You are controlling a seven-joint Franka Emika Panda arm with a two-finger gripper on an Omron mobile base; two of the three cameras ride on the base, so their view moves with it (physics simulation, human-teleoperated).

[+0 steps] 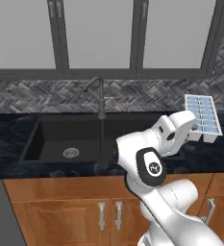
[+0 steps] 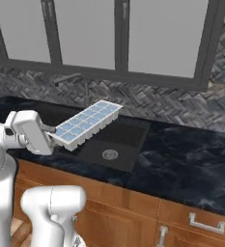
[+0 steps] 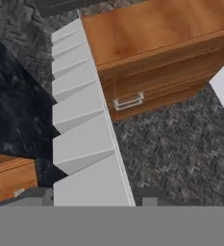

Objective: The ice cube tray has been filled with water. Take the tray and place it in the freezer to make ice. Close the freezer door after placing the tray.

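The end effector (image 2: 53, 135) is clamped on one end of the ice cube tray (image 2: 87, 124), holding it raised above the sink (image 2: 128, 144) set in the dark bench (image 2: 191, 159).

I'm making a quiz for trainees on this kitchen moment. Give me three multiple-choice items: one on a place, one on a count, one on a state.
1. Where is the small white plastic ice cube tray?
A. Lying in the sink
B. Held up in the air over the black sink basin
C. On a freezer shelf

2. How many rows of pale blue water cells run along the tray?
A. Two
B. Four
C. One

3. What is the tool doing?
A. Open, nothing in it
B. Pressing the tap
C. Shut on the tray's end

Key: 1 B, the tray hangs above the sink; 2 A, two rows show; 3 C, the tray juts from the tool.
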